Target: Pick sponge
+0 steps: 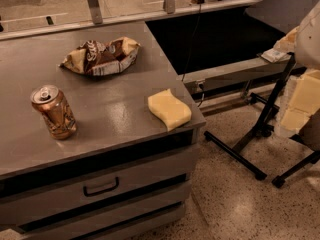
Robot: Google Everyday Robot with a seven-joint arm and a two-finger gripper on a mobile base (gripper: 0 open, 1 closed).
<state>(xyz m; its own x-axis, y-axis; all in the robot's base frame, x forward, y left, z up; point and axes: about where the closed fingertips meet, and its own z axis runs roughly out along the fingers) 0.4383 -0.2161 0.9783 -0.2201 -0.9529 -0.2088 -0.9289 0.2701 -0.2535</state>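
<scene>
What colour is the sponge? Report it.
The sponge is pale yellow, camera view; the gripper is at the right edge.

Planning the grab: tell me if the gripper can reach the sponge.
Probably yes: the sponge lies alone at the near right corner of the counter, nothing over it, and the gripper sits off to the right, above the floor.

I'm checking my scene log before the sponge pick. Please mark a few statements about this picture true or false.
1. The sponge lies flat near the right front corner of the counter. True.
2. The soda can lies on its side. False: it stands upright.
3. The chip bag lies farther back than the can and sponge. True.
4. The claw touches the sponge. False: it is at the view's right edge, off the counter, apart from the sponge.
</scene>
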